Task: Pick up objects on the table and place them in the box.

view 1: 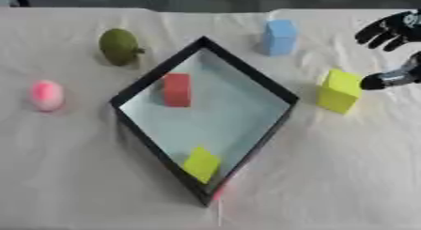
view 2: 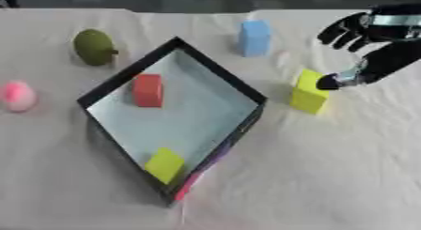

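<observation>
The box point(view 1: 246, 74), a black-walled tray with a pale floor, sits turned like a diamond at the middle of the cloth-covered table point(view 1: 329, 177). Inside it a red block point(view 1: 176, 89) stands near the upper left wall, and a yellow block point(view 1: 200, 164) lies against the lower corner. Outside the box, a yellow block point(view 2: 309, 92) stands just off its right corner. The right hand point(view 2: 374, 41) comes in from the upper right; its fingers are spread apart and hang above the cloth, while the thumb tip point(view 2: 329, 81) hangs well above the yellow block's right side, not touching it. The hand is not closed around anything. A blue block point(view 1: 280, 37) stands beyond the box's far corner, well apart from the hand. A green rounded object point(view 1: 120, 46) lies on the cloth past the box's upper left wall. A pink rounded object point(view 1: 47, 95) lies further left, near the table's left edge. The left hand does not appear in either view.
</observation>
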